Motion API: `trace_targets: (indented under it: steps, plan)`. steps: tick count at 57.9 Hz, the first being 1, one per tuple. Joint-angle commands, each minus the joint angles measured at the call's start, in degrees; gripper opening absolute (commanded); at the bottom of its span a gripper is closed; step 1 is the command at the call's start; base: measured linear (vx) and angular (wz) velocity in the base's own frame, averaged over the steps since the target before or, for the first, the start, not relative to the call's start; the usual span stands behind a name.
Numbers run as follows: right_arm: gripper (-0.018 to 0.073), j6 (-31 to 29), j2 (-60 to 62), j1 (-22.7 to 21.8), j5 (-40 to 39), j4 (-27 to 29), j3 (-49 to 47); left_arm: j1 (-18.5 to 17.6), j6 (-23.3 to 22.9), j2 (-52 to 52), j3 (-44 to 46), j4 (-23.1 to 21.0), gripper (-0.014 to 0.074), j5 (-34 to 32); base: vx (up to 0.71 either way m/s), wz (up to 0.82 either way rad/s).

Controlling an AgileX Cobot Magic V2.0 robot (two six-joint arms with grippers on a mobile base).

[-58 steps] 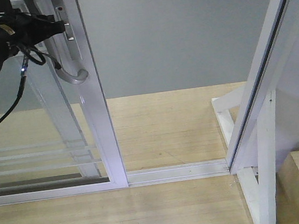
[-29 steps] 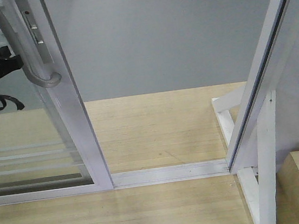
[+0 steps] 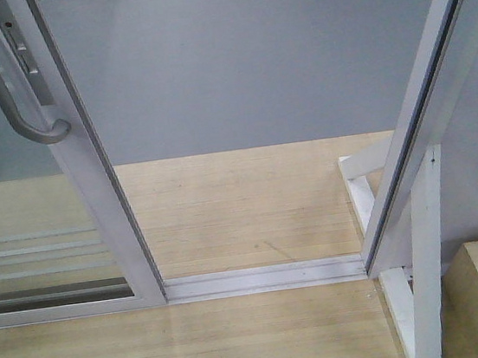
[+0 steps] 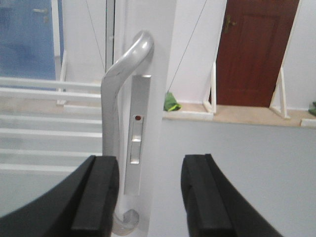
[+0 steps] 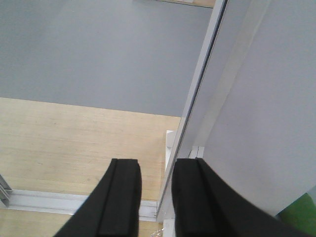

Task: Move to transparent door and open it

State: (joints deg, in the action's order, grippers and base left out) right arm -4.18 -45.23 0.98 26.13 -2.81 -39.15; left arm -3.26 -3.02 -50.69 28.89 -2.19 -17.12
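The transparent door (image 3: 94, 205) has slid further left; opening wider.

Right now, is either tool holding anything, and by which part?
Neither closes on anything. The left tool is open, its fingers clear of the door's handle and stile. The right tool is open and empty.

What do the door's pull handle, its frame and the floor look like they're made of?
Pull handle: probably brushed metal, grey with a soft satin sheen along its curve.
Door frame: looks like white-painted aluminium or similar, smooth and evenly glossy; the coating hides the base material.
Floor: pale wood or wood-look laminate, with fine straight grain lines.
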Motion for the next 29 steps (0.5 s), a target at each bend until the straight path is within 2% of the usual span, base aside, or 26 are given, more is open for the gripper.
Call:
trace_targets:
  steps: [1, 19, 25, 29]
  plan:
    - [0.0264, -0.3, -0.22, -0.28, -4.13, -0.33, -1.64, -0.04, 0.03, 3.64, 0.2, 0.07, 0.0419, -3.88, 0.0, 0.0]
    - [0.0264, -0.3, -0.22, -0.28, -4.13, -0.33, -1.64, 0.02, 0.03, 5.59, -0.7, 0.07, 0.0405, -3.24, 0.0, 0.0]
    - [0.0264, -0.3, -0.22, -0.28, -4.13, -0.33, -1.64, 0.02, -0.63, 8.29, -3.12, 0.07, 0.0332, -2.95, 0.0, 0.0]
    - [0.0264, -0.3, -0.22, -0.28, -4.13, -0.33, -1.64, 0.02, -0.71, 13.24, -6.26, 0.07, 0.0233, -2.88, 0.0, 0.0]
